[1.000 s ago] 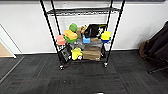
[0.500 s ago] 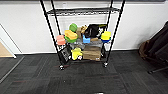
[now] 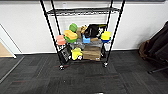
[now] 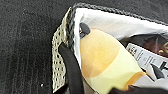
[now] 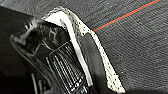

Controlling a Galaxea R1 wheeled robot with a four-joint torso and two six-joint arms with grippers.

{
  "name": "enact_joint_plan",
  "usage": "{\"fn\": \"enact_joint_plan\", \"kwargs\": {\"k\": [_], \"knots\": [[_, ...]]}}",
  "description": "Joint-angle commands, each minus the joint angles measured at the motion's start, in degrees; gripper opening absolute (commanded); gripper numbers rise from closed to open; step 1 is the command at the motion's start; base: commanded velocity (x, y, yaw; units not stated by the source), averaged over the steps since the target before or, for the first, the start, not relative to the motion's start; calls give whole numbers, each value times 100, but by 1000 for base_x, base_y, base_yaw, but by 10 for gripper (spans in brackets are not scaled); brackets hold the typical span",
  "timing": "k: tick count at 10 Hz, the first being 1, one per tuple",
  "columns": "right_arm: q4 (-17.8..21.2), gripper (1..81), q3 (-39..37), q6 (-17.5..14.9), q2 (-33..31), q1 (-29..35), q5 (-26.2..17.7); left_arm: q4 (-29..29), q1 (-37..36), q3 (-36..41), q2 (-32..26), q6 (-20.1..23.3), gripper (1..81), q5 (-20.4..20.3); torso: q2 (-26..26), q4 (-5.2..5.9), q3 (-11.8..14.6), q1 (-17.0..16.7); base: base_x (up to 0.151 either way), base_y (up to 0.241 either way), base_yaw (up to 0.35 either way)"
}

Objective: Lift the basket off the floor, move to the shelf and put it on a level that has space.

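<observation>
Basket walls sit close against both wrist cameras, apparently gripped at opposite ends so it rides level above the floor; whether either set of jaws is clamped on the rim I cannot tell. Inside lies a yellow plush toy. At twelve o'clock stands the shelf, its grey level bare above the toys.
</observation>
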Motion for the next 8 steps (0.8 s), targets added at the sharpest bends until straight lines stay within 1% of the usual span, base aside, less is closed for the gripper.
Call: {"fn": "enact_joint_plan", "kwargs": {"k": [1,5,6,7,8], "knots": [[237,10,96,107,35,507,-394,-37,-440,247,-147,-59,811,451,0,0,0,0,0,0,0],[237,10,96,107,36,498,-385,-37,-440,696,-331,-59,811,399,0,0,0,0,0,0,0],[237,10,96,107,36,497,-385,-37,-440,783,-349,-59,10,207,0,0,0,0,0,0,0],[237,10,96,107,36,497,-385,-29,-449,942,-402,-68,10,82,0,0,0,0,0,0,0],[237,10,96,107,27,489,-385,-37,-466,1066,-428,-76,10,74,0,0,0,0,0,0,0]]}}
